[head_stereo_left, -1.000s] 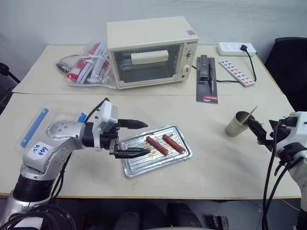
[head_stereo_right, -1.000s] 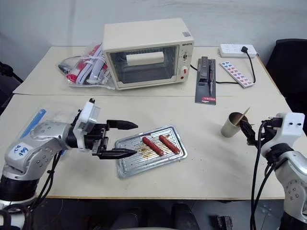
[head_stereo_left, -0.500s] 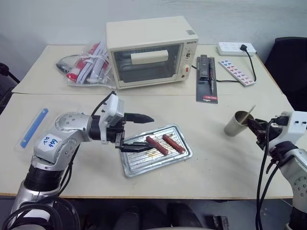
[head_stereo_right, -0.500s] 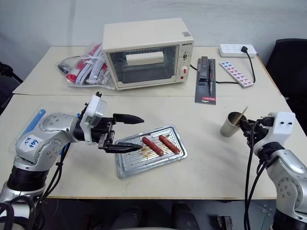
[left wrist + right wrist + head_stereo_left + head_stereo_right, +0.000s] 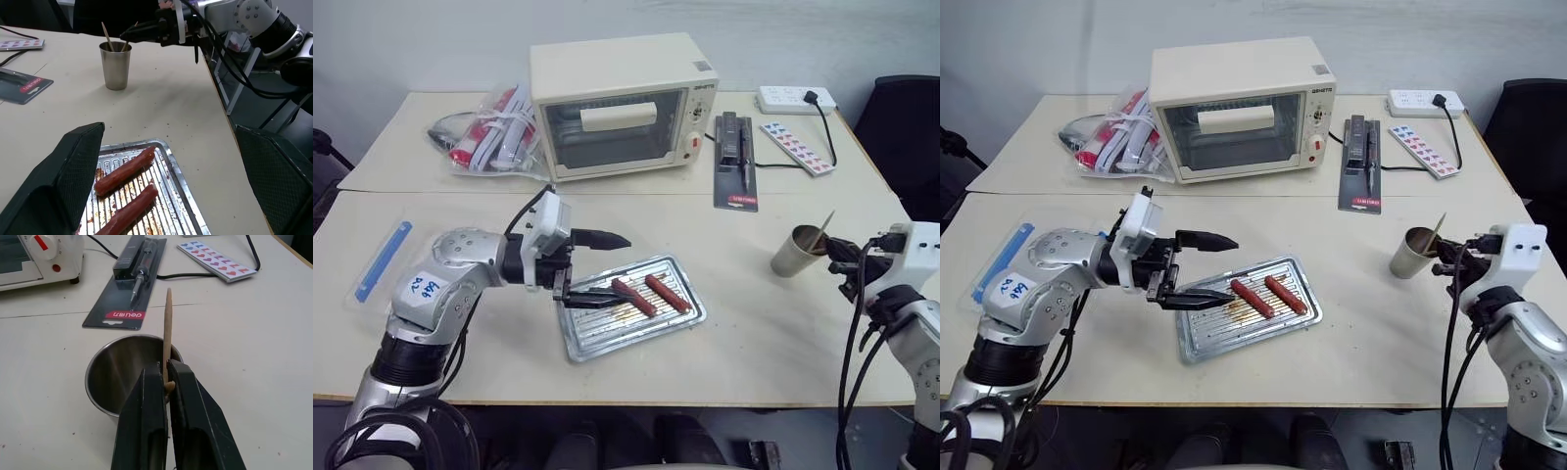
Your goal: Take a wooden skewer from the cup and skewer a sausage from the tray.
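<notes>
Pale beige counter (image 5: 754,323) carries everything, and the tray (image 5: 677,320) near its front edge serves as the landmark. That shiny ribbed tray holds two reddish-brown sausages side by side: the sausage (image 5: 633,297) nearer the left gripper and a second sausage (image 5: 668,293) on the far side of it, both lying slantwise on the greasy ribs.

At the tray's left end hangs the left gripper (image 5: 609,264), fingers spread wide, one finger above the tray's edge and the other low over the ribs close to the nearer sausage, touching nothing that can be made out.

Well to the right of the tray stands the cup (image 5: 798,252), upright. The right gripper (image 5: 165,382) reaches over the cup's rim from the side away from the tray, its two black fingers pressed together on the wooden skewer (image 5: 167,328), which rises from between them, tip up, above the mouth of the cup. The left wrist view shows another stick (image 5: 105,35) leaning inside the cup.

Behind the tray, toward the wall, sits a cream toaster oven (image 5: 617,103). Beside the oven, further from the cup, lies a clear plastic bag (image 5: 489,132) with red and white contents. Between oven and cup, further back than the tray, a black packaged tool (image 5: 735,157) lies flat, with a white card of coloured marks (image 5: 798,147) and a white power strip (image 5: 793,98) beyond it. Far to the tray's left a blue strip (image 5: 384,259) lies on the counter.
</notes>
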Action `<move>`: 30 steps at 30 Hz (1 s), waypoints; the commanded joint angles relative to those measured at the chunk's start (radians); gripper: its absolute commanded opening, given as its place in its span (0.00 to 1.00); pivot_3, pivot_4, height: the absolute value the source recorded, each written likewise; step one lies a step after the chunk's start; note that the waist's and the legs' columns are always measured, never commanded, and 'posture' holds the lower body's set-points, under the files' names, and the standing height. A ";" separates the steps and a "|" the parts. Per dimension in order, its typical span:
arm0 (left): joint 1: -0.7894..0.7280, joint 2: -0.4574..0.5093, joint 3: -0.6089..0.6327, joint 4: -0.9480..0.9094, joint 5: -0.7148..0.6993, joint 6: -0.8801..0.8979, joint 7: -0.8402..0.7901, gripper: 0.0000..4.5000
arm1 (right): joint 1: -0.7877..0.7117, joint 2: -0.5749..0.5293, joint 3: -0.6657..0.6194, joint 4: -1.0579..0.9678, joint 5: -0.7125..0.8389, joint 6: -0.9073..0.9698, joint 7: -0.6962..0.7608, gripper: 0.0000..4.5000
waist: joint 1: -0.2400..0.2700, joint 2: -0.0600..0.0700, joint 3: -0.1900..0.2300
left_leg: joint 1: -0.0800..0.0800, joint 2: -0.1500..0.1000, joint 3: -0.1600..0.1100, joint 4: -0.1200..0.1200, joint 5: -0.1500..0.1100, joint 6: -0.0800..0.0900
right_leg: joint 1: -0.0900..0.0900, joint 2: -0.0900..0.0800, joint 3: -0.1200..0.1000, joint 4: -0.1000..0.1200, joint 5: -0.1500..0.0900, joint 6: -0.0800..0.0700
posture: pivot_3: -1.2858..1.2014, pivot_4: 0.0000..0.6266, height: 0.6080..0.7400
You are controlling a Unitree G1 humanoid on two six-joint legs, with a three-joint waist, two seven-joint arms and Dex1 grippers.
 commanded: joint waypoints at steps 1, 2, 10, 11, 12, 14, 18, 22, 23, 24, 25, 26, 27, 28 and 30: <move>-0.006 -0.004 0.005 -0.006 0.008 -0.031 -0.011 1.00 | -0.024 -0.127 -0.113 -0.098 0.117 0.102 0.029 0.01 | 0.001 0.000 0.000 | 0.000 0.000 0.000 0.000 0.000 0.000 | 0.000 0.000 0.000 0.000 0.000 0.000 | 0.52 0.24 1.00; -0.002 -0.007 0.007 -0.005 0.011 -0.036 -0.009 1.00 | -0.026 -0.168 -0.149 -0.105 0.159 0.145 0.043 0.01 | 0.001 0.000 0.000 | 0.000 0.000 -0.001 0.000 0.000 0.000 | 0.000 0.000 -0.001 0.000 0.000 0.000 | 0.52 0.24 1.00; 0.016 -0.057 0.021 0.015 0.037 -0.092 0.042 1.00 | -0.110 -0.369 -0.317 0.087 0.798 0.402 -0.037 0.01 | 0.003 -0.001 0.001 | 0.000 0.001 -0.001 0.003 0.000 0.001 | 0.002 0.000 -0.001 -0.002 0.000 0.000 | 0.52 0.24 1.00; 0.015 -0.067 0.023 0.016 0.038 -0.097 0.051 1.00 | -0.110 -0.386 -0.294 0.126 0.907 0.378 -0.085 0.01 | 0.003 -0.001 0.001 | 0.000 0.001 -0.001 0.003 -0.001 0.002 | 0.002 0.000 -0.001 -0.002 0.000 0.000 | 0.52 0.24 1.00; 0.014 -0.074 0.025 0.016 0.039 -0.101 0.056 1.00 | -0.104 -0.402 -0.276 0.152 0.991 0.355 -0.128 0.01 | 0.003 -0.001 0.001 | -0.001 0.001 0.000 0.004 -0.001 0.002 | 0.002 0.000 -0.001 -0.002 0.000 0.000 | 0.52 0.24 1.00; 0.010 -0.093 0.029 0.013 0.039 -0.108 0.076 1.00 | -0.117 -0.386 -0.170 0.183 1.223 0.238 -0.244 0.01 | 0.002 -0.001 0.001 | -0.001 0.001 0.000 0.005 -0.001 0.002 | 0.002 0.000 -0.001 -0.001 0.000 0.000 | 0.52 0.24 1.00; 0.009 -0.123 0.026 0.005 0.059 -0.126 0.122 1.00 | -0.185 -0.222 0.016 0.132 1.295 0.126 -0.323 0.01 | -0.003 -0.004 0.001 | -0.001 0.002 0.000 0.008 -0.001 0.003 | 0.002 0.000 -0.001 -0.001 0.000 0.000 | 0.52 0.24 1.00; 0.024 -0.149 0.023 -0.009 0.076 -0.149 0.160 1.00 | -0.215 -0.087 0.145 0.084 1.295 0.070 -0.377 0.01 | 0.003 -0.003 0.002 | -0.003 0.002 0.000 0.010 -0.002 0.003 | 0.001 0.001 -0.001 0.000 0.000 0.001 | 0.52 0.24 1.00; 0.026 -0.155 0.024 -0.012 0.076 -0.149 0.170 1.00 | -0.218 -0.068 0.162 0.076 1.295 0.062 -0.379 0.01 | 0.005 -0.003 0.002 | -0.004 0.002 0.000 0.010 -0.002 0.003 | 0.001 0.000 -0.001 0.000 0.000 0.001 | 0.52 0.24 1.00; 0.026 -0.160 0.026 -0.014 0.075 -0.150 0.178 1.00 | -0.222 -0.043 0.178 0.071 1.295 0.054 -0.386 0.01 | 0.006 -0.003 0.002 | -0.005 0.002 -0.001 0.010 -0.002 0.003 | 0.001 0.000 -0.002 0.000 0.000 0.001 | 0.52 0.24 1.00; 0.027 -0.165 0.027 -0.023 0.075 -0.149 0.189 1.00 | -0.223 -0.017 0.197 0.071 1.295 0.049 -0.392 0.01 | 0.007 -0.003 0.002 | -0.005 0.002 -0.002 0.011 -0.002 0.003 | 0.001 0.000 -0.003 0.000 0.001 0.001 | 0.52 0.24 1.00; 0.028 -0.168 0.027 -0.029 0.076 -0.149 0.197 1.00 | -0.224 0.001 0.211 0.070 1.295 0.045 -0.397 0.01 | 0.006 -0.003 0.002 | -0.006 0.002 -0.002 0.011 -0.002 0.004 | 0.001 0.000 -0.003 0.000 0.001 0.002 | 0.52 0.24 1.00; 0.028 -0.172 0.028 -0.039 0.074 -0.145 0.206 1.00 | -0.222 0.016 0.227 0.069 1.295 0.047 -0.390 0.01 | 0.005 -0.003 0.002 | -0.006 0.002 -0.002 0.011 -0.002 0.004 | 0.001 0.000 -0.002 0.000 0.001 0.002 | 0.52 0.24 1.00; 0.028 -0.173 0.030 -0.046 0.071 -0.141 0.212 1.00 | -0.220 0.023 0.238 0.070 1.295 0.054 -0.380 0.01 | 0.004 -0.003 0.002 | -0.006 0.002 -0.002 0.011 -0.002 0.004 | 0.001 0.000 -0.002 -0.001 0.002 0.003 | 0.52 0.24 1.00; 0.028 -0.174 0.031 -0.052 0.067 -0.137 0.218 1.00 | -0.217 0.019 0.245 0.079 1.295 0.072 -0.355 0.01 | 0.004 -0.003 0.002 | -0.006 0.002 -0.002 0.011 -0.003 0.004 | 0.001 0.000 -0.002 -0.001 0.002 0.003 | 0.52 0.24 1.00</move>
